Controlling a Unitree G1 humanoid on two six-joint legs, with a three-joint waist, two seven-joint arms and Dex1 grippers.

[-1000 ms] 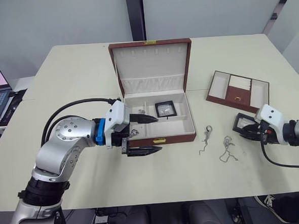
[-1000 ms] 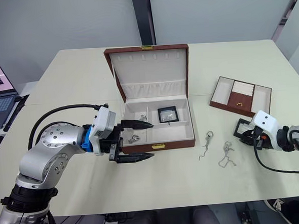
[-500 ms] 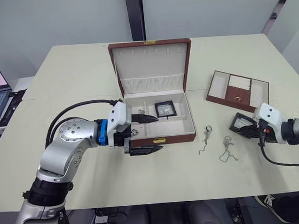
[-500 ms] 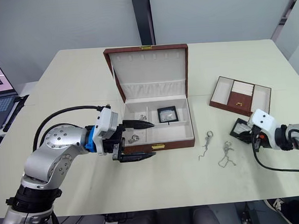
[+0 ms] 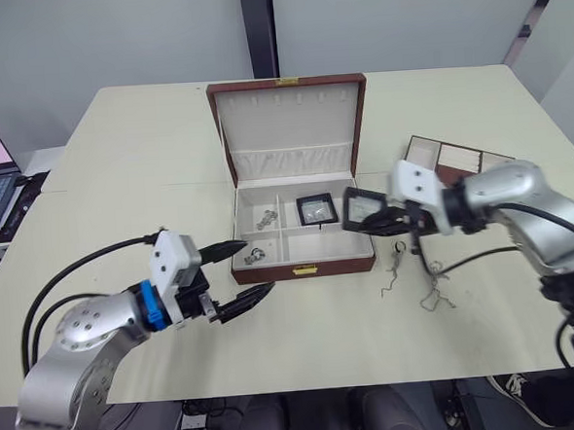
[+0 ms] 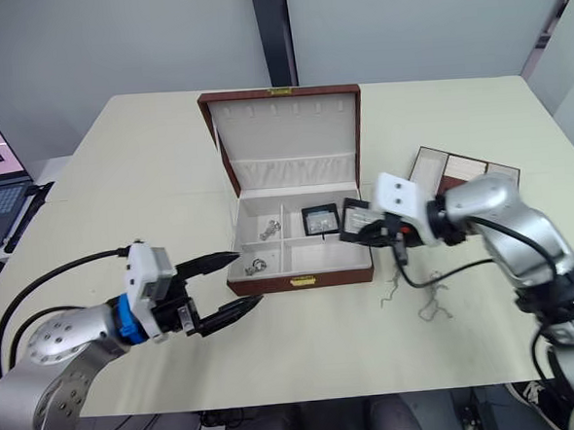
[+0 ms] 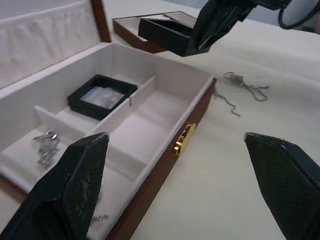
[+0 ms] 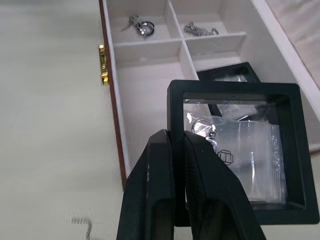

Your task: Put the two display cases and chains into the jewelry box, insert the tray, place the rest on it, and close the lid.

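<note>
Right gripper (image 5: 377, 219) pinches a display case (image 5: 363, 210) by its edge and holds it in the air over the right end of the open jewelry box (image 5: 303, 235), tilted slightly. Second display case (image 5: 317, 208) lies flat in the back right compartment of the box. Small chains (image 5: 266, 216) sit in the left compartments, and two more chains (image 5: 434, 289) lie on the table (image 5: 147, 155) right of the box. Left gripper (image 5: 234, 274) hovers by the front left corner of the box, fingers spread wide and holding nothing. Lid (image 5: 288, 127) stands upright, and the tray (image 5: 454, 158) rests on the table behind the right arm
</note>
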